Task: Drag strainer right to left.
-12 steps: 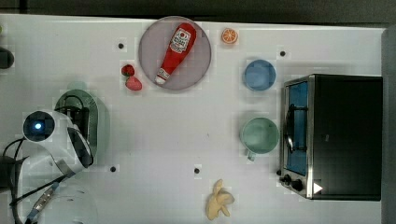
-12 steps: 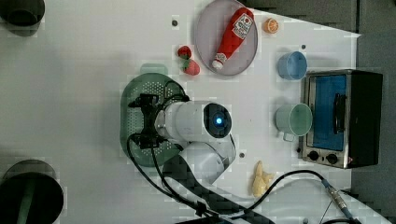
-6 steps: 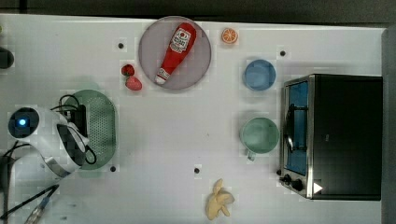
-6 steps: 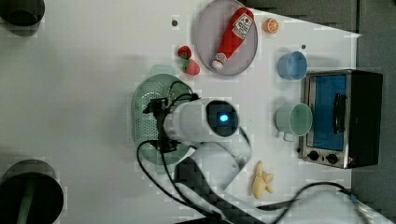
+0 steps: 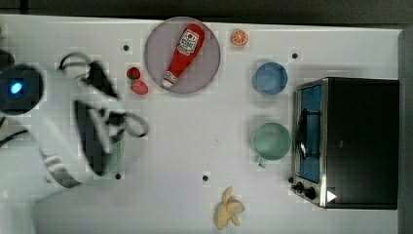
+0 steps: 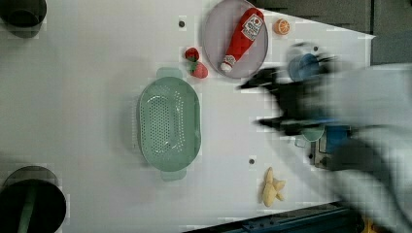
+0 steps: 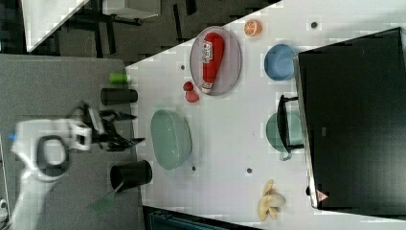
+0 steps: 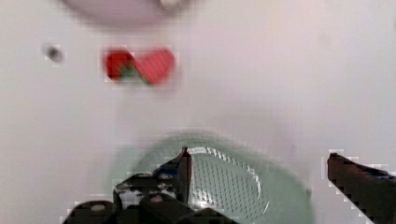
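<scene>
The strainer (image 6: 169, 124) is a pale mint-green oval with a perforated bottom, resting flat on the white table left of the middle in the left view. My gripper (image 6: 258, 105) shows blurred there, to the strainer's right, near the blue bowl, jaws apart. In the right view the gripper (image 7: 128, 127) stands open just left of the strainer (image 7: 171, 139), holding nothing. The wrist view has both fingers spread wide above the strainer (image 8: 229, 186), apart from it. In the top view my arm (image 5: 53, 126) covers most of the strainer (image 5: 116, 155).
A grey plate (image 5: 204, 63) with a ketchup bottle (image 5: 183, 51) sits at the back, two strawberries (image 5: 139, 87) beside it. A blue bowl (image 5: 269, 78), a green cup (image 5: 271, 140), a toaster oven (image 5: 360, 141) and a banana (image 5: 228, 208) fill the top view's right.
The arm has drawn back from over the strainer, which now lies uncovered in the left view. The strainer has moved a little to the right. The fingers stay open.
</scene>
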Controlling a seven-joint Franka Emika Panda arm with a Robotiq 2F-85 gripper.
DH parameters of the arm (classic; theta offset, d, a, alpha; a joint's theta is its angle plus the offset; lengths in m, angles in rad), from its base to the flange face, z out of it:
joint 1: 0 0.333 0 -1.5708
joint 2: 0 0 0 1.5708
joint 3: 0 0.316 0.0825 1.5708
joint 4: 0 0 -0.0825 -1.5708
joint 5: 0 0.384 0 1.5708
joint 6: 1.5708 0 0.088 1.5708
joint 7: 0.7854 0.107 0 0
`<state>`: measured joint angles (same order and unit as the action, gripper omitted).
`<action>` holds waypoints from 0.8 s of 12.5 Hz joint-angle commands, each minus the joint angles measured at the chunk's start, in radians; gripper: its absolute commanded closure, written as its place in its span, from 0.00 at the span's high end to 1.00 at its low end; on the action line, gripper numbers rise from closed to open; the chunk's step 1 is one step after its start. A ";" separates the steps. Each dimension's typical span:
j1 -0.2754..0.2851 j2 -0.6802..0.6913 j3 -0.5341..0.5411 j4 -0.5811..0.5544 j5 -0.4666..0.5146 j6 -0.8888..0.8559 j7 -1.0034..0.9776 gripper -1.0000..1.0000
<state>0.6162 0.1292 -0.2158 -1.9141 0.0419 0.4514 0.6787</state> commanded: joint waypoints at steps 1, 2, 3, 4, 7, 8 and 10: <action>-0.093 -0.138 -0.214 0.062 -0.015 -0.146 -0.450 1.00; -0.097 -0.171 -0.269 0.063 -0.038 -0.186 -0.529 1.00; -0.098 -0.199 -0.313 0.065 -0.062 -0.207 -0.592 1.00; -0.099 -0.222 -0.343 0.067 -0.084 -0.216 -0.631 1.00; -0.099 -0.240 -0.368 0.067 -0.165 -0.237 -0.655 1.00; -0.096 -0.240 -0.357 0.067 -0.165 -0.237 -0.656 1.00; -0.088 -0.239 -0.322 0.065 -0.165 -0.243 -0.656 1.00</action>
<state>0.3989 -0.1664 -0.6479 -1.8184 -0.1425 0.2346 0.1050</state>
